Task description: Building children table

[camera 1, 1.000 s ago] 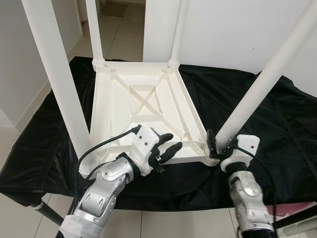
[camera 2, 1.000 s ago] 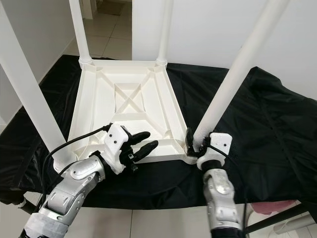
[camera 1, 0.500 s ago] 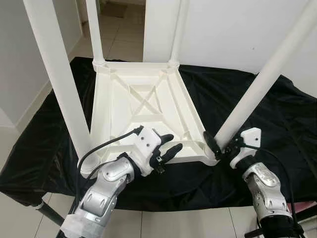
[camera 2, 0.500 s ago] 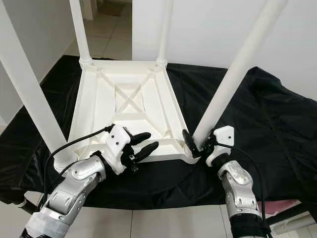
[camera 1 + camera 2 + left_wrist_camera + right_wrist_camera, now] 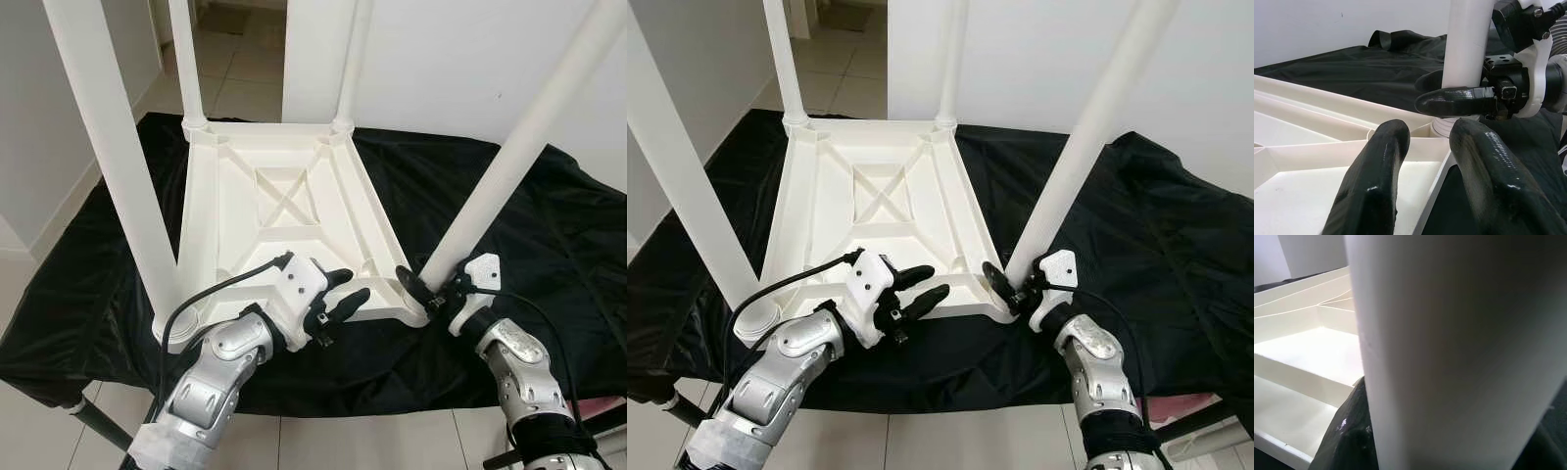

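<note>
While the white children's table lies upside down on the black-draped desk, its four legs stand up from the corners, and the right claw is clamped around the base of the near right leg, one black finger on each side of the tube just above its socket. In the left wrist view one right finger lies across the front of that leg, close to where it meets the tabletop's corner.

Compared with a second ago, the right forearm has swung outward, away from the table, so the wrist now reaches in toward the leg at a slant instead of standing straight below it; the grip point on the leg looks about the same.

Near the table's front edge, the left claw rests over the rim with its two fingers slightly apart, holding nothing. It has crept a little toward the near right leg since the earlier frame and now sits closer to that corner.

Beyond the table's far legs, a tiled floor runs back through a doorway.
</note>
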`<state>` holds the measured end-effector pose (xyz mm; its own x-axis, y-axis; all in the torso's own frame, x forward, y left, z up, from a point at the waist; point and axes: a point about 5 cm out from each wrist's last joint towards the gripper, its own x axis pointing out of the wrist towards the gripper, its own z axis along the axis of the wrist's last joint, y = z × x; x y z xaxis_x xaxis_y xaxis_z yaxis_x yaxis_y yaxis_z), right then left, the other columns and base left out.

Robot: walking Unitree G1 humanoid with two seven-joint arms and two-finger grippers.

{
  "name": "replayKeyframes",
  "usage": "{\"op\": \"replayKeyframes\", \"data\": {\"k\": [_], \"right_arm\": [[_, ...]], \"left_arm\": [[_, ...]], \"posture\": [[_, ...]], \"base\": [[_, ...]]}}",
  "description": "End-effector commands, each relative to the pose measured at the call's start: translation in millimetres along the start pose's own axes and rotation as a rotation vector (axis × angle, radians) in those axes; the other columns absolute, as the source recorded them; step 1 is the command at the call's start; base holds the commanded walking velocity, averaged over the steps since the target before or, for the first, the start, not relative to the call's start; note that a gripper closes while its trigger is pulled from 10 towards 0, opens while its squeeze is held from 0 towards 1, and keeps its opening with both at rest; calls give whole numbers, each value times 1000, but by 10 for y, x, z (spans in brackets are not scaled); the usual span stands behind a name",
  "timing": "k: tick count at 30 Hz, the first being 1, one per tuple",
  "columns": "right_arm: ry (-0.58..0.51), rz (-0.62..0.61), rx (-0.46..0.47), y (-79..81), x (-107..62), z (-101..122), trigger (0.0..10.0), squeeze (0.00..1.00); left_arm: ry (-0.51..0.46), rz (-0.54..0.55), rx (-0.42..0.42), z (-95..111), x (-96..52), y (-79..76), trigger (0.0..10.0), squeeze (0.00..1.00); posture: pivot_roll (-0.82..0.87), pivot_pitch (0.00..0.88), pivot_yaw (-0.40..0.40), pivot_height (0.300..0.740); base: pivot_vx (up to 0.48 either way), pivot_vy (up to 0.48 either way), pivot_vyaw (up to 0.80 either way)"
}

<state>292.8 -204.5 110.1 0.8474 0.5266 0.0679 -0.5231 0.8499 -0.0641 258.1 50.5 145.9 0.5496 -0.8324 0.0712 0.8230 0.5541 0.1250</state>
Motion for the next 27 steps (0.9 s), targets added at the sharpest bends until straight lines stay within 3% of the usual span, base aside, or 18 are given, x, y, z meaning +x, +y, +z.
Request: {"op": "replayKeyframes", "data": {"k": [1, 3, 4, 13, 14, 18, 19, 20, 22, 27], "right_arm": [[13, 2, 13, -15, -42, -41, 2431, 0], [12, -2, 23, -13, -48, -45, 2431, 0], [5, -16, 33, -15, -50, -40, 10000, 0], [-17, -126, 101, 48, -60, -26, 10000, 0], [4, -185, 57, 98, -64, -42, 10000, 0], [4, -235, 45, 142, -68, -51, 10000, 0], [5, -288, 49, 169, -78, -60, 10000, 0], [-2, -326, 55, 210, -86, -61, 10000, 0], [-11, -354, 67, 250, -92, -57, 10000, 0], [-27, -533, 111, 332, -150, -64, 10000, 0]], "left_arm": [[0, -2, 9, -5, 26, -8, 10000, 0], [1, -3, 11, -6, 29, -6, 10000, 0], [3, -4, 13, -8, 28, -3, 10000, 0], [42, -22, 61, -77, 2, -37, 10000, 0], [48, -29, 39, -97, -9, -56, 10000, 0], [63, -43, 0, -124, -22, -70, 10000, 0], [75, -47, -33, -147, -38, -68, 10000, 71], [83, -60, -96, -165, -59, -69, 10000, 1000], [80, -73, -119, -163, -74, -72, 10000, 1000], [114, -77, -30, -174, -90, -73, 10000, 1000]], "posture": [[-13, 0, -75, 740], [-13, 0, -75, 740], [-15, 0, -73, 740], [-15, 0, -79, 740], [-16, 0, -80, 740], [-16, 0, -84, 740], [-16, 0, -82, 740], [-17, 0, -81, 740], [-18, 0, -80, 740], [-15, 0, -77, 740]], "base": [[0, 0, 0], [0, 0, 0], [0, 0, 0], [0, 0, 0], [0, 0, 0], [0, 0, 0], [0, 0, 0], [0, 0, 0], [0, 0, 0], [0, 0, 0]]}}
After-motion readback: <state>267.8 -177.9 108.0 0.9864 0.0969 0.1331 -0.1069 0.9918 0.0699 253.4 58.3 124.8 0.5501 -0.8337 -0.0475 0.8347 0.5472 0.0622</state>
